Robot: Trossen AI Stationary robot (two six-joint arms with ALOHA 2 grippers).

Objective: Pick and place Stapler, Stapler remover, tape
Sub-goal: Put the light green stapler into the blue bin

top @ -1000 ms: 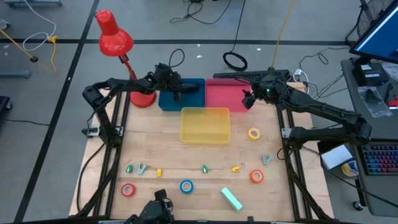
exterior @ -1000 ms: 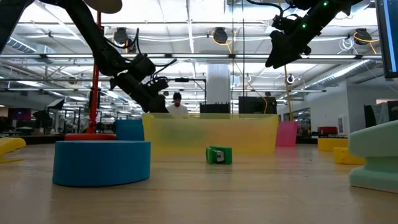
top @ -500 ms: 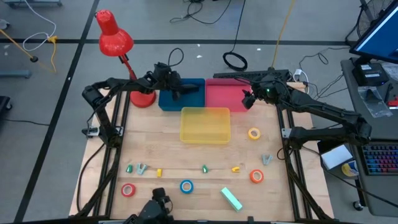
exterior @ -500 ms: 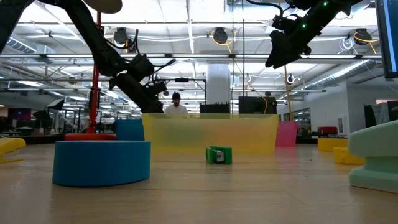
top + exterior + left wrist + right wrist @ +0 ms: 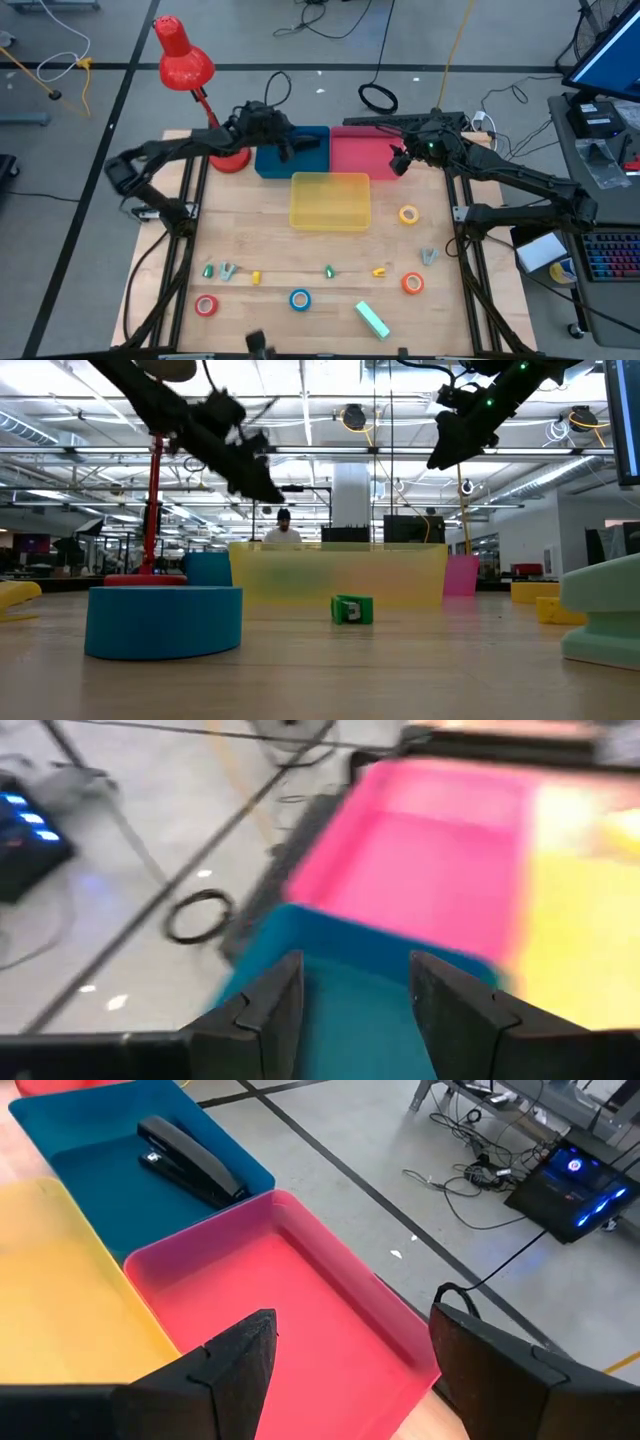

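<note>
A black stapler (image 5: 190,1158) lies flat on the floor of the blue bin (image 5: 310,165). My left gripper (image 5: 284,142) hangs open and empty above that bin (image 5: 340,1020), high over the table in the low view (image 5: 270,488). My right gripper (image 5: 399,161) hovers open and empty over the pink bin (image 5: 300,1290). On the near table lie a mint stapler (image 5: 373,319), small staple removers such as a green one (image 5: 329,271) and a grey one (image 5: 429,257), and tape rolls: red (image 5: 206,305), blue (image 5: 300,299), orange (image 5: 413,283), yellow (image 5: 408,214).
A yellow bin (image 5: 330,200) stands in front of the blue and pink bins. A red desk lamp (image 5: 185,62) stands with its base (image 5: 230,158) beside the blue bin's left side. Bare wood lies between the yellow bin and the row of small items.
My left gripper has risen from just above the blue bin to well over it, and the left arm's elbow has swung out toward the table's left edge. My right arm has kept still.
</note>
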